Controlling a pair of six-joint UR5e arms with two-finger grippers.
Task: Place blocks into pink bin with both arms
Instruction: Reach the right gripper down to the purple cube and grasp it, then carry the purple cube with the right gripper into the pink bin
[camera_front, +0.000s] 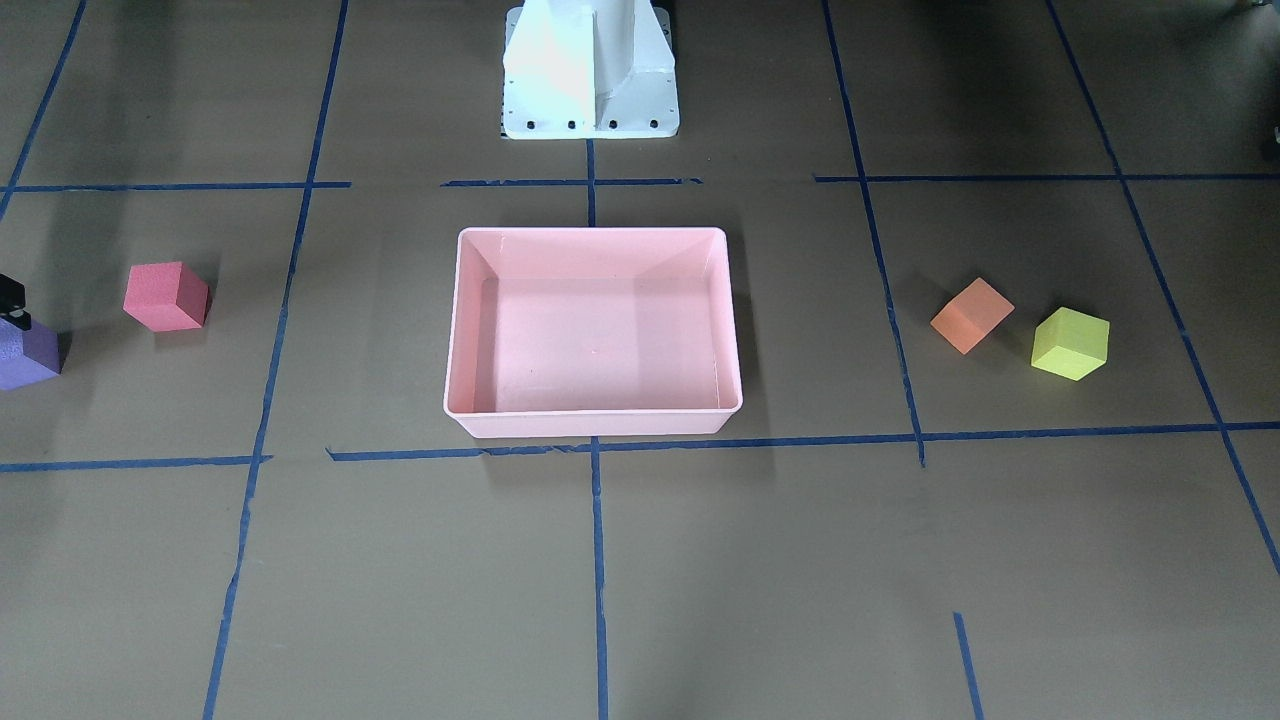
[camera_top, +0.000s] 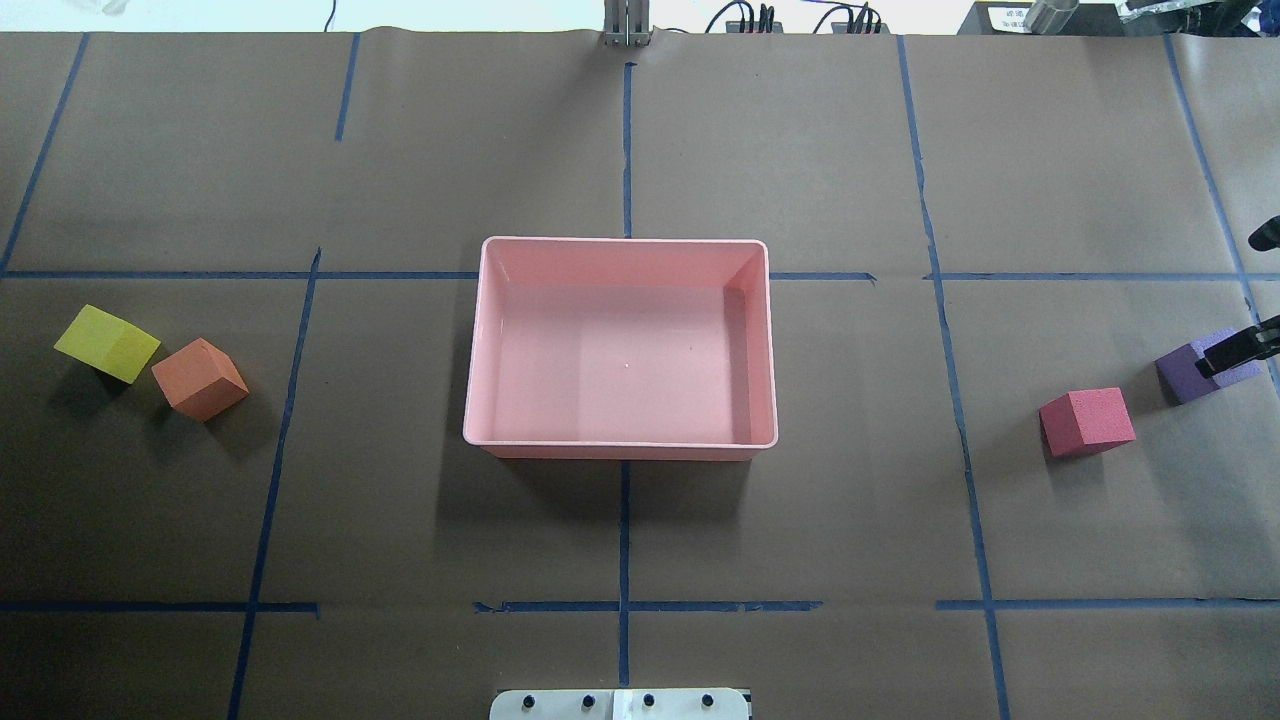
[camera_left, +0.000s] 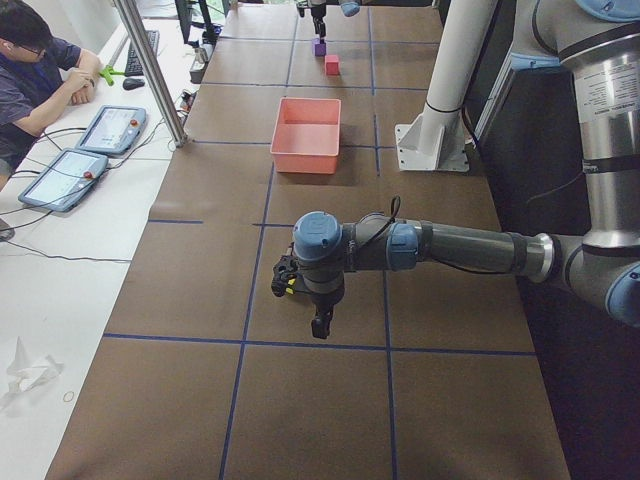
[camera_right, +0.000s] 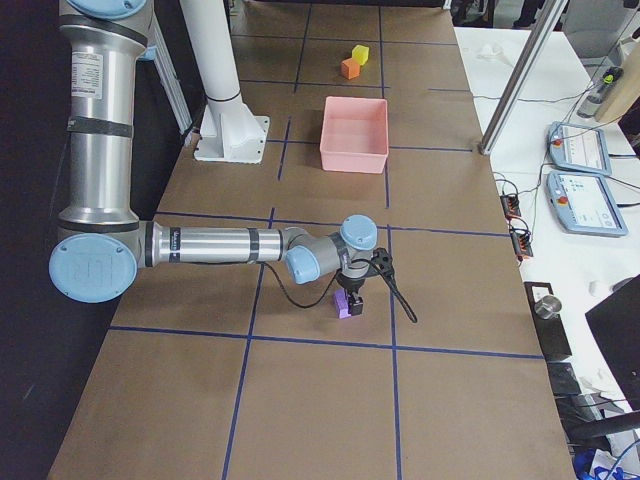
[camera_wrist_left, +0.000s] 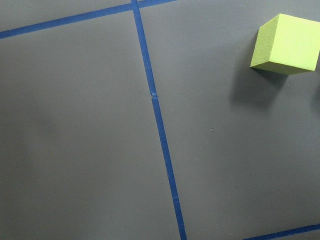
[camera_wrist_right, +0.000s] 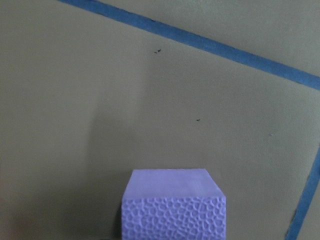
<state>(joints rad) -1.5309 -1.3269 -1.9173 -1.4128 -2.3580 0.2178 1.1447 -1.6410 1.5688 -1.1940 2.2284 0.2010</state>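
The right arm (camera_right: 200, 245) stretches low with the right gripper (camera_top: 1238, 352) at the purple block (camera_top: 1180, 378), grip unclear, the left gripper (camera_left: 320, 322) hangs open over the table (camera_top: 800, 520), and the pink bin (camera_top: 620, 262) sits centre, red block (camera_top: 1087, 422) one side, orange block (camera_top: 200, 378) and yellow-green block (camera_top: 105, 343) the other.

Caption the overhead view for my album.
Empty pink bin mid-table; yellow-green block, orange block left; red block, purple block right.
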